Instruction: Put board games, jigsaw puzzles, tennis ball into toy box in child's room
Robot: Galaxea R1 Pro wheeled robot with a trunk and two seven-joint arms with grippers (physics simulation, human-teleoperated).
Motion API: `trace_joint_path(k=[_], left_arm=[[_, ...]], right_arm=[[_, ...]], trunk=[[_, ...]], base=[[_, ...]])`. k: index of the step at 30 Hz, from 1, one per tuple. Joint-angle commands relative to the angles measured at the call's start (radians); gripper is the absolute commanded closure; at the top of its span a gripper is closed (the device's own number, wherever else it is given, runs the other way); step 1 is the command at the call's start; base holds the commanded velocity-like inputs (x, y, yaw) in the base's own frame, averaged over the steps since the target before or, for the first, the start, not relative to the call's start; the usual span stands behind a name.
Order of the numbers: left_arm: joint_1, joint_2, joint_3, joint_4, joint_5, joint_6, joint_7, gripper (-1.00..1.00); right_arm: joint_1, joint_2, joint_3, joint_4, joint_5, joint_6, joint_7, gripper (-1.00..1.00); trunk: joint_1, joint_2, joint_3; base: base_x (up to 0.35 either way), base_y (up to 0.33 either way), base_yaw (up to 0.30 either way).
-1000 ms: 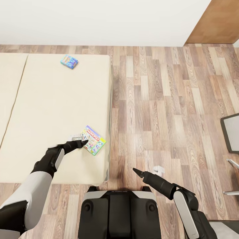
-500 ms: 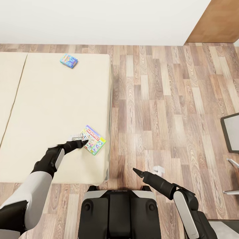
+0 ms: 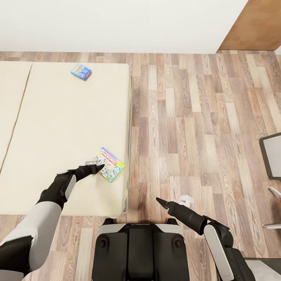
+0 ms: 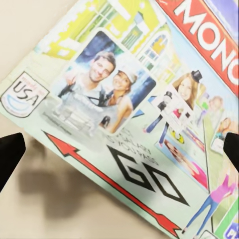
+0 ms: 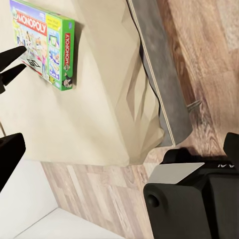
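On the beige bed (image 3: 58,117) lie two board games. The white-green Monopoly box (image 3: 109,164) rests flat near the mattress's right edge, and the smaller blue box (image 3: 81,72) lies near the far edge. My left gripper (image 3: 95,164) hovers at the Monopoly box's left corner, open; in the left wrist view its fingertips (image 4: 10,154) stand wide apart over the printed cover (image 4: 129,99), holding nothing. My right gripper (image 3: 171,202) hangs open over the floor beside the bed. The right wrist view shows the Monopoly box (image 5: 47,45) and the bed's grey frame (image 5: 159,84).
Wood floor (image 3: 195,117) stretches right of the bed to a white wall (image 3: 117,23) and a brown panel (image 3: 257,27). A dark-framed grey object (image 3: 272,155) sits at the right edge. My own base (image 3: 140,249) stands at the bed's near corner.
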Motion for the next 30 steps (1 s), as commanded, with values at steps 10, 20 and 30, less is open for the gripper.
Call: trace_joint_path(k=[10, 20, 30], left_arm=[[0.000, 0.000, -0.025, -0.002, -0.008, -0.009, -0.128, -1.00], [0.000, 0.000, -0.027, -0.002, -0.009, -0.009, -0.135, -1.00], [0.000, -0.003, -0.027, -0.001, -0.012, -0.010, -0.124, -1.00]], right_arm=[[-0.001, 0.002, -0.002, 0.020, 0.002, 0.007, 0.004, -1.00], [-0.001, 0.002, -0.001, 0.024, 0.003, 0.007, 0.004, -1.00], [-0.001, 0.002, -0.001, 0.024, 0.003, 0.007, 0.004, -1.00]], trunk=[[0.001, -0.002, -0.001], [0.001, -0.002, -0.001], [0.001, -0.002, -0.001]], base=[[0.000, 0.000, 0.000], [0.000, 0.000, 0.000], [0.000, 0.000, 0.000]])
